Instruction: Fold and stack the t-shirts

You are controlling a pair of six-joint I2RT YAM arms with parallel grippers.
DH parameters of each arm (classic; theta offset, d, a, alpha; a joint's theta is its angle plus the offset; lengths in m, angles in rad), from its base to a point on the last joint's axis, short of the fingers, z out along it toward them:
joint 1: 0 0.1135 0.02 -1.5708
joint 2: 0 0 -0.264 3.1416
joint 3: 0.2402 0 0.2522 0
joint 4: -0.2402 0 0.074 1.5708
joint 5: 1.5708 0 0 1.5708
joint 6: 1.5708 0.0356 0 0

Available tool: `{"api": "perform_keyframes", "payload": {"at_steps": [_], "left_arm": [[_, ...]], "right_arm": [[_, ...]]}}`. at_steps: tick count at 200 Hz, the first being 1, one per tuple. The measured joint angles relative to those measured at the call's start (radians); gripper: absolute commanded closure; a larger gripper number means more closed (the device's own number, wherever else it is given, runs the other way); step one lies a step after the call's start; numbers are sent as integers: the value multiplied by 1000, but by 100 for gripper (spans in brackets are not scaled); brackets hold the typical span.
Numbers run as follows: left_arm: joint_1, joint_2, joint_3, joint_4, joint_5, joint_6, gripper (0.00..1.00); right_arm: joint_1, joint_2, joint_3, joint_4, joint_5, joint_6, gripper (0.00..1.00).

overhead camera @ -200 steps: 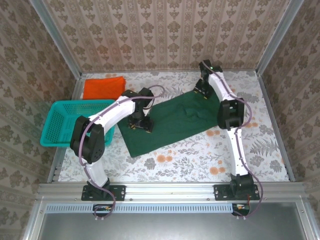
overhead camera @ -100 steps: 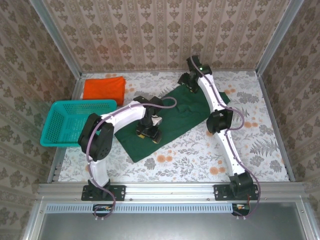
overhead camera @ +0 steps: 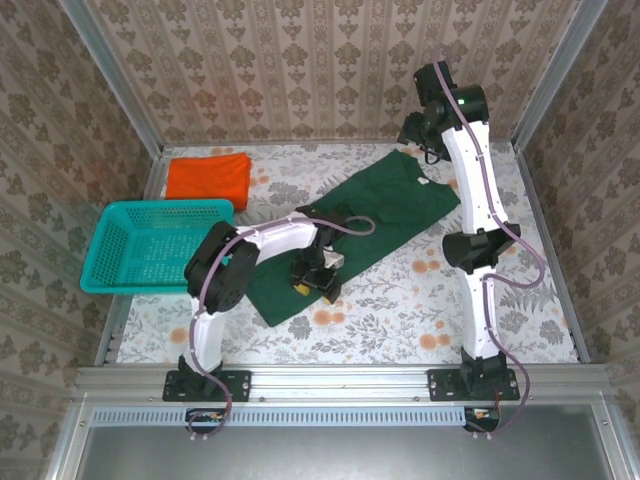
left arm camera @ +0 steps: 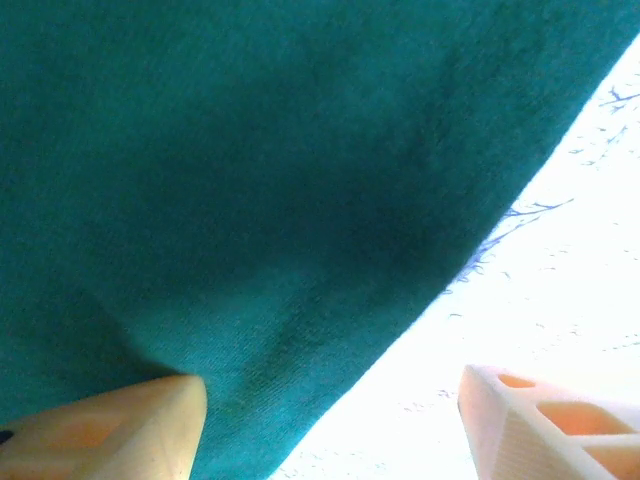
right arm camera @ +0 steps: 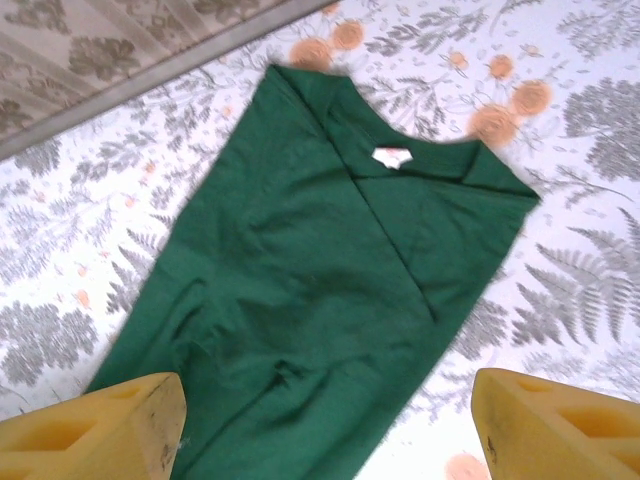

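Orange shirt (overhead camera: 208, 177) sits folded far left behind the basket (overhead camera: 150, 245); green shirt (overhead camera: 375, 215) lies spread diagonally mid-table, so this looks like the flattening step. Left gripper (overhead camera: 318, 282), jaws apart astride the near hem, has shifted right since a second ago. Right gripper (overhead camera: 420, 130), jaws wide and empty, has lifted off the collar end; next, likely pinch an edge and fold.

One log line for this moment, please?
green t-shirt lying flat | orange t-shirt folded, far left | left gripper open at green t-shirt's near edge | right gripper open above its far end
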Motion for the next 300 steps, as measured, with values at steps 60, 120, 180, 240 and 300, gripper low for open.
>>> {"api": "perform_keyframes", "payload": {"at_steps": [60,120,180,240,300], "left_arm": [[-34,88,137,-50,58,-33,31],[-169,215,360,-72,120,-42,31],[-272,332,581,-139,184,-10,23],[-266,177,564,-112,136,19,14],[18,-323,318,99,136,-71,17]], "right_arm": [[-47,-111,-322,-9,-57,-94,22],[-318,-663,-1204,161,-249,-164,22],[-435,-943,-1792,466,-442,-71,29],[-312,-843,-1895,842,-448,224,30],[-226,-475,-1566,949,-303,313,29]]}}
